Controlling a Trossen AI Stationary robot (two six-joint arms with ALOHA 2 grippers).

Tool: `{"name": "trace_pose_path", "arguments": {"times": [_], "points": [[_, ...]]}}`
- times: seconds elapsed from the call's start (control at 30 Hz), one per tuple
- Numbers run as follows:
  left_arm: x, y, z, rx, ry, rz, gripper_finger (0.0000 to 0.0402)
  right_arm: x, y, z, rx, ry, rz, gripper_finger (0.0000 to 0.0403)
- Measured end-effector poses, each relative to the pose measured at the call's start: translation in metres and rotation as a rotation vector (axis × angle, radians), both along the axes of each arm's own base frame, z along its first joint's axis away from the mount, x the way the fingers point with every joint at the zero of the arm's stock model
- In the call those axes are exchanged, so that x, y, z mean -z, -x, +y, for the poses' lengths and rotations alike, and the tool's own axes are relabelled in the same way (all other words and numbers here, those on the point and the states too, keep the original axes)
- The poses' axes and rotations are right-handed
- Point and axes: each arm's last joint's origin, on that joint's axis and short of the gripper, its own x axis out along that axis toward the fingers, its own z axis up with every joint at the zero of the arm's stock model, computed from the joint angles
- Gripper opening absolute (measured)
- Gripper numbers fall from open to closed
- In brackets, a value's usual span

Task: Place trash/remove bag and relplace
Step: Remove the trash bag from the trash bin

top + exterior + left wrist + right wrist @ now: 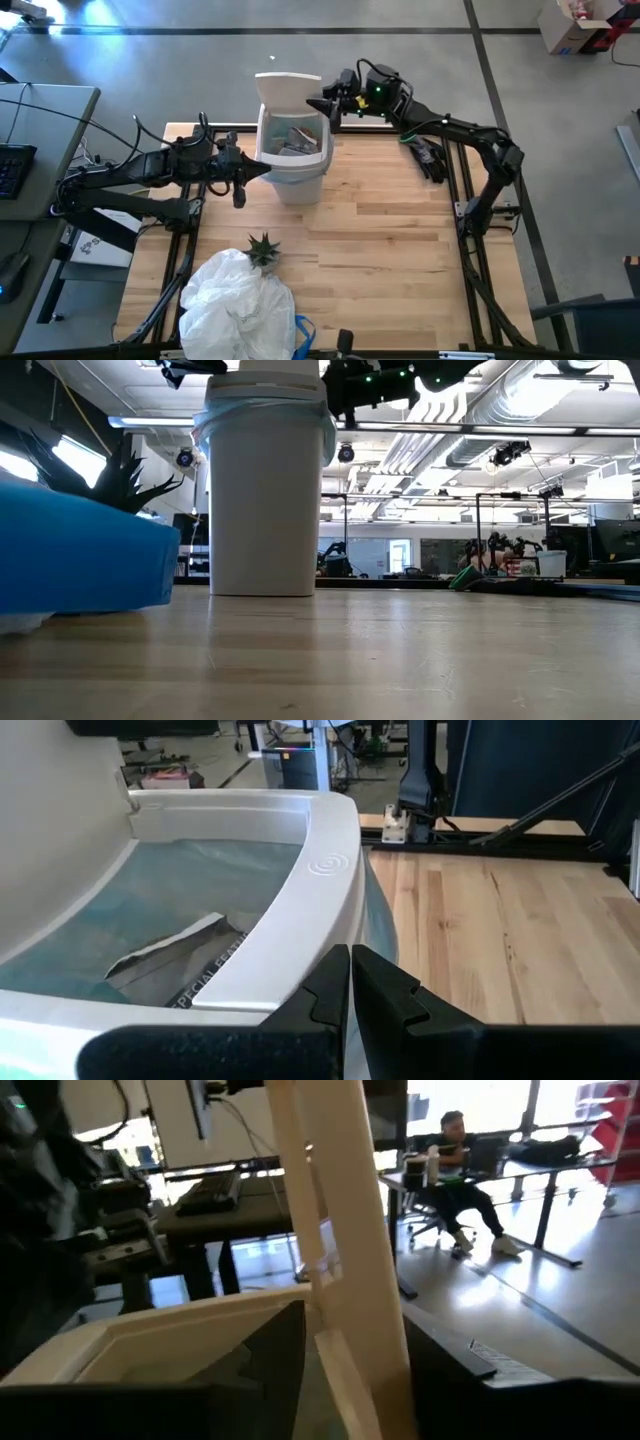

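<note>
The white bin (293,165) stands at the table's far middle, its lid (288,88) swung up above its far rim. The light-blue bag (150,885) lines the bin and folds over the rim (326,422). Trash (165,970), crumpled printed paper, lies inside on the liner. My right gripper (322,103) is at the lid's right edge, closing on it. My left gripper (262,170) is shut and sits at the bin's near left rim. My right gripper has the raised lid's side edge (350,1270) between its two fingers, one on each face. The fingers come level from the table's far right. The lid stands upright above the bin. My left gripper's shut fingertips (335,982) lie against the bin's rim (300,935); whether they touch it, I cannot tell.
A heap of white plastic bag (238,305) lies at the near left, with a small green spiky plant (263,248) beside it. A dark object (428,155) lies at the far right. Bare wood spreads over the middle and right of the table (400,260).
</note>
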Motion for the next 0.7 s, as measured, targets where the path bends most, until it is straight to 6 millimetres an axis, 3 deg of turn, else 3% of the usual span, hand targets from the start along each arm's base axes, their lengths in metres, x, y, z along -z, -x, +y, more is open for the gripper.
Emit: {"name": "trace_pose_path", "arguments": {"times": [0.1,0.23,0.4,0.7], "points": [[0.000,0.000,0.000,-0.002,0.006,0.003,0.0000,0.003,-0.006,0.002,0.049,0.013,-0.016,0.0103],[0.001,0.000,0.000,-0.004,0.008,0.008,0.0000,0.002,-0.009,0.006,0.071,0.032,-0.028,0.0017],[0.001,0.000,0.000,0.003,0.014,0.010,0.0000,-0.004,-0.011,0.018,0.062,0.031,-0.039,0.0002],[0.001,0.000,-0.001,0.033,0.030,0.010,0.0000,-0.041,-0.010,0.038,0.048,-0.032,-0.014,0.0002]]}}
